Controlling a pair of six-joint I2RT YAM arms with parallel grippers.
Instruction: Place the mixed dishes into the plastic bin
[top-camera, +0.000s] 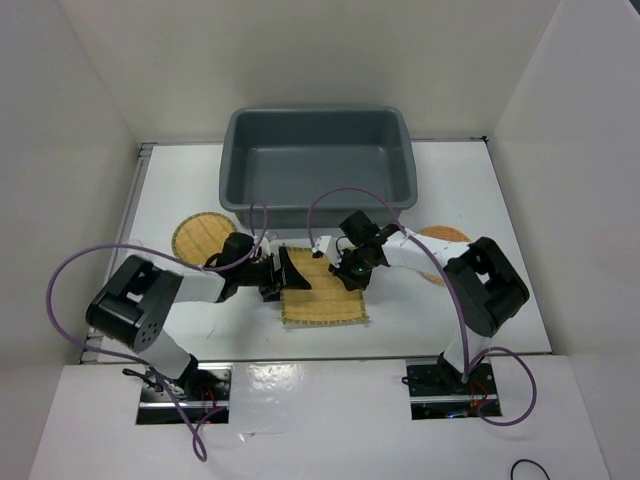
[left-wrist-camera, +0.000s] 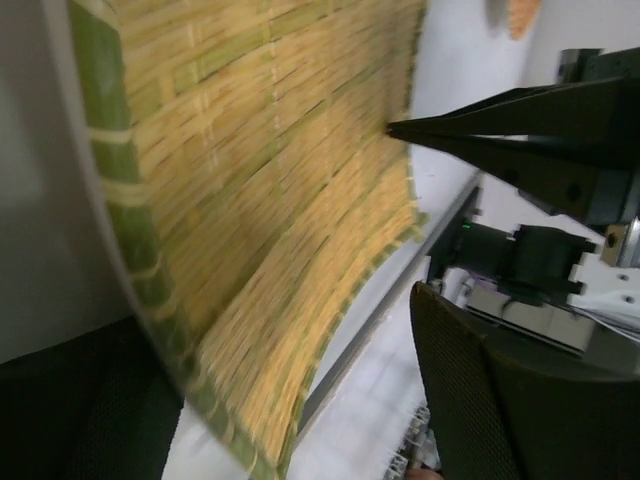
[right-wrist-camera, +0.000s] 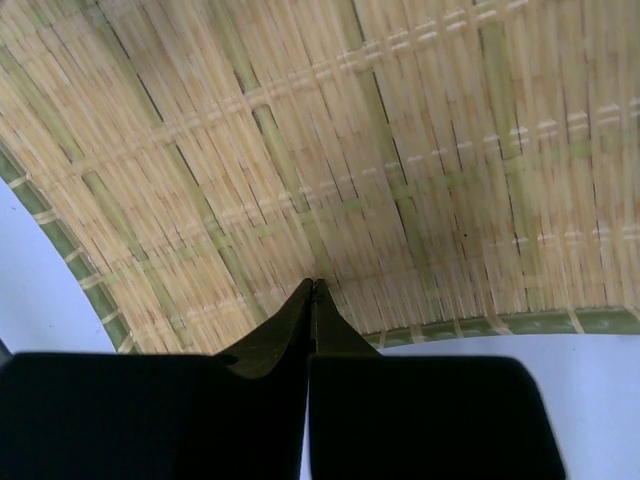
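Note:
The square yellow bamboo mat (top-camera: 325, 300) lies in front of the dark grey plastic bin (top-camera: 315, 165). My left gripper (top-camera: 290, 272) is open at the mat's left edge. In the left wrist view the mat (left-wrist-camera: 270, 170) bows up between the jaws, with one textured pad (left-wrist-camera: 490, 400) well off it. My right gripper (top-camera: 348, 272) is shut, and its tip (right-wrist-camera: 313, 285) presses on the mat (right-wrist-camera: 320, 150) near its right edge. A yellow-tan woven disc (top-camera: 200, 238) lies at the left. An orange-brown disc (top-camera: 447, 237) lies at the right, partly hidden by the right arm. No glass cups are in view.
The bin shows nothing inside it. White walls enclose the table on three sides. Both arms' purple cables loop above the table near the bin's front wall.

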